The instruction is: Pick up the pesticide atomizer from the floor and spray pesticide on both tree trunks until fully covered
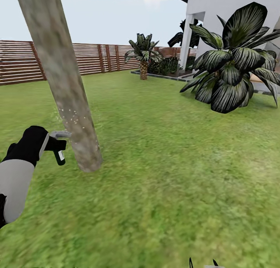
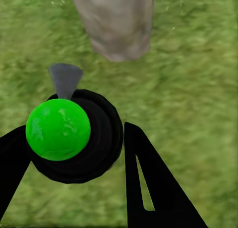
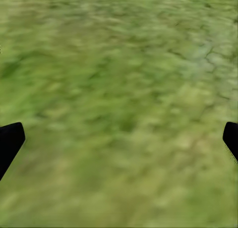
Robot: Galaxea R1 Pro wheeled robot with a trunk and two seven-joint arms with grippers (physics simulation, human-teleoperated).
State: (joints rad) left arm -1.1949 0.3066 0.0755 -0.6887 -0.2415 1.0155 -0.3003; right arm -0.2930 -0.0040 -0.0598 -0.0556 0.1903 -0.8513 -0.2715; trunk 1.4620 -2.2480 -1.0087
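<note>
Between the fingers of the left tool (image 1: 54, 145) the pesticide atomizer (image 1: 59, 148) is held clenched, its black body hanging below the tool and its grey trigger head (image 1: 60, 134) pointed at the leaning tree trunk (image 1: 62, 77) just beyond it. In the left wrist view the atomizer (image 2: 79, 136) is seen end-on as a round black body gripped between the two black fingers (image 2: 153, 183), with a bright green sphere (image 2: 58, 129) rendered over it and the grey nozzle (image 2: 65, 79) aimed at the base of the trunk (image 2: 116, 22). Fine whitish specks of pesticide (image 1: 70, 116) are scattered on the bark slightly above the level of the tool, and a few are seen in the air beside it. The trunk is planted in the grass floor (image 1: 163, 182) close ahead of the tool and leans away toward the upper left. Farther off, well apart from the tool, a broad dark-leaved plant (image 1: 233, 62) is set before a white house (image 1: 217, 11), a small palm (image 1: 144, 54) stands by a bed edge, and a brown slatted fence (image 1: 93, 58) closes the lawn. In the right wrist view the right tool (image 3: 119, 143) is shown released, its black fingertips (image 3: 10, 141) spread wide apart over bare grass (image 3: 119, 89).
</note>
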